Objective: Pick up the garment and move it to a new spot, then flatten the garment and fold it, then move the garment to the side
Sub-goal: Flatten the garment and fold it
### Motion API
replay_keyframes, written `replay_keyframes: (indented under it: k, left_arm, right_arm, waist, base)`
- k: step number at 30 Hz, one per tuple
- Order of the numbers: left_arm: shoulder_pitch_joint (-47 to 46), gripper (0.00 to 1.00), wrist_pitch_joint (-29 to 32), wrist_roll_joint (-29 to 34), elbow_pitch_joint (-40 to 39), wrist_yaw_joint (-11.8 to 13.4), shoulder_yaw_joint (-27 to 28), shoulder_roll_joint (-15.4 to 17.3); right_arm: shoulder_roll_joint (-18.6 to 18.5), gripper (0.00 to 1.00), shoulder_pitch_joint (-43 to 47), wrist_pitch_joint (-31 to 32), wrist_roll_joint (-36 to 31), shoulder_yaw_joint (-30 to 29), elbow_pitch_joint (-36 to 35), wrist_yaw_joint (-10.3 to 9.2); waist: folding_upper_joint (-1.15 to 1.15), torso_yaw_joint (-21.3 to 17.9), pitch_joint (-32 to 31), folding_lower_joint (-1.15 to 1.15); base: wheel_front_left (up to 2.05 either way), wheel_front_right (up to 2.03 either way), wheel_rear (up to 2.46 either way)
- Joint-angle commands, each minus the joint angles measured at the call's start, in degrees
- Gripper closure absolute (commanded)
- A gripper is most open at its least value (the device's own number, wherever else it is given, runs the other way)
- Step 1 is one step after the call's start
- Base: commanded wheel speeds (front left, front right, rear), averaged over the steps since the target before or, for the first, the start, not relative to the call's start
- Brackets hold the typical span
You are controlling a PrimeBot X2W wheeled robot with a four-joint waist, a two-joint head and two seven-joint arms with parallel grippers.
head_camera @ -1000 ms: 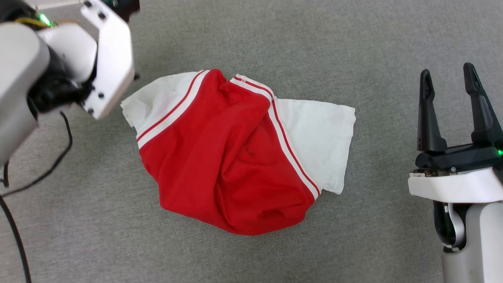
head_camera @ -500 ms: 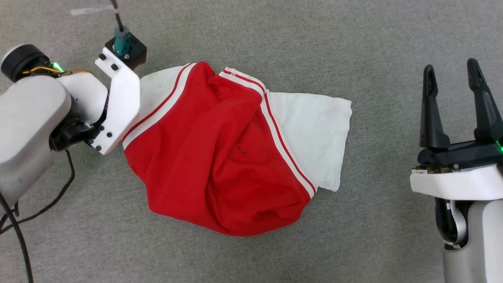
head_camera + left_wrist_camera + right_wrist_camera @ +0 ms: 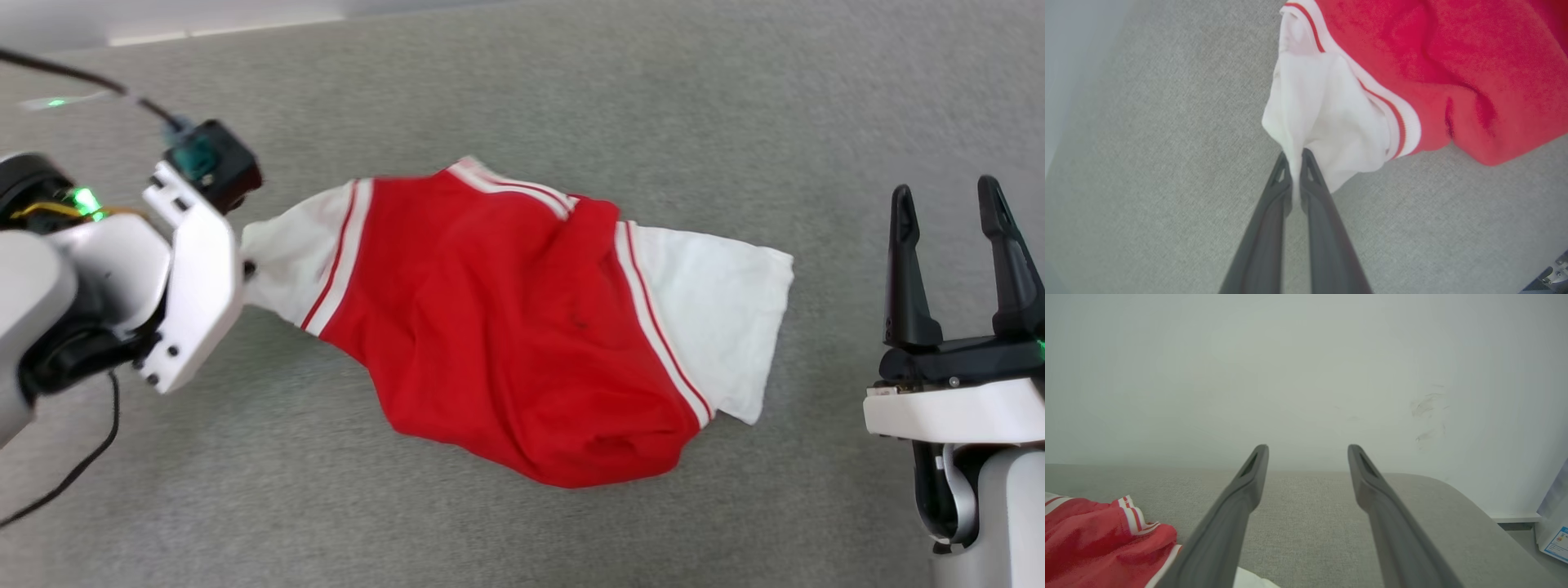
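Pinching a bunched fold of the white sleeve (image 3: 1327, 114) of the garment (image 3: 1453, 61), the left gripper (image 3: 1295, 157) sits at the middle of the left wrist view. Its dark fingers (image 3: 1265, 228) are clenched on the cloth. The sleeve fans upward from the tips, and the red body fills the upper right, over the grey fabric-covered table (image 3: 1147, 163).

In the head view, the garment lies crumpled at the centre of the table, a plain red face up, with white-red striped trim along both sleeve seams. The gripped sleeve tapers to a point at the left arm's white wrist bracket (image 3: 192, 302) at middle left. The other sleeve (image 3: 710, 318) lies flat toward the right. The right gripper (image 3: 943, 192) stands at the lower right, well apart from the garment, its fingers spread, empty and pointing up the frame. A black cable (image 3: 73, 482) loops at lower left.

In the right wrist view, the right gripper's fingers rise apart from the bottom edge with nothing between them. A red part of the garment with striped trim sits at lower left. Beyond the table's rounded edge stands a pale wall (image 3: 1290, 375).
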Motion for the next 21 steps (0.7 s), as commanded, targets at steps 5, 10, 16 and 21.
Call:
replay_keyframes:
  k: [5, 10, 16, 21]
  left_arm:
    - [3.47, 1.00, -0.44, -3.40, -4.13, 2.92, 1.07, 6.04]
    - [7.51, 1.00, -0.43, -6.04, -3.69, 5.33, 0.57, 9.22]
    - [16.83, 1.00, -3.17, -10.59, 0.91, 6.68, -0.45, 9.42]
    - [23.57, 1.00, -5.65, -12.43, 6.14, 5.71, -1.54, 6.40]
  right_arm:
    - [0.13, 0.00, 1.08, -0.12, -0.80, 0.06, 0.20, -0.04]
    - [0.13, 0.00, 0.57, -0.12, -1.21, 0.81, 0.42, -0.04]
    - [0.13, 0.00, 0.74, -0.12, -1.36, 0.55, 1.02, -0.04]
    - [0.14, 0.00, 1.74, -0.12, -2.10, 0.08, 2.01, -0.04]
  waist:
    - [0.00, 3.13, -2.20, 0.00]
    - [0.00, 2.67, -1.49, 0.00]
    - [0.00, 0.83, -0.89, 0.00]
    - [0.00, 0.66, -2.35, 0.00]
  base:
    - [0.00, 0.00, 0.00]
    - [0.00, 0.00, 0.00]
    - [0.00, 0.00, 0.00]
    - [0.00, 0.00, 0.00]
